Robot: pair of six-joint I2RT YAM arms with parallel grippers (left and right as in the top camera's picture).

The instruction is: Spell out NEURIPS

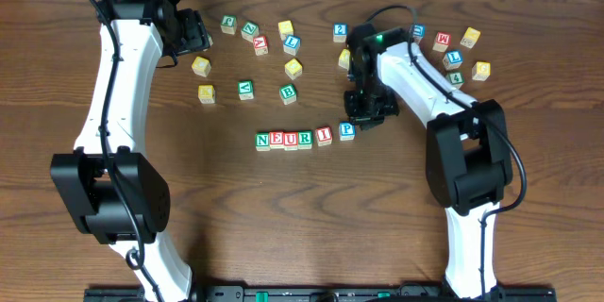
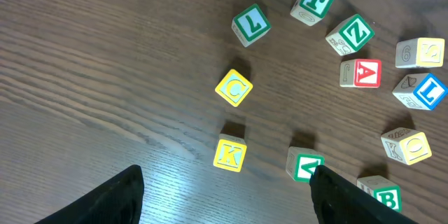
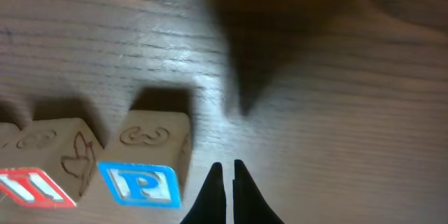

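A row of cubes reads N (image 1: 263,140), E (image 1: 277,140), U (image 1: 292,140), R (image 1: 306,139), I (image 1: 324,135) and blue P (image 1: 346,131) at mid-table. The P sits slightly off from the I and a bit higher. My right gripper (image 1: 361,118) is shut with nothing in it. In the right wrist view its tips (image 3: 227,171) stand just right of the P cube (image 3: 143,175), with the red I cube (image 3: 35,182) further left. My left gripper (image 1: 195,36) hovers open at the back left. It holds nothing (image 2: 224,199).
Loose cubes lie at the back: yellow K (image 2: 229,155), yellow C (image 2: 234,88), green 7 (image 2: 250,24), J (image 2: 313,1), Z (image 2: 352,33), red A (image 2: 361,73), blue L (image 2: 423,91). Another cluster (image 1: 453,52) lies back right, and a yellow cube (image 1: 344,58) sits by the right arm.
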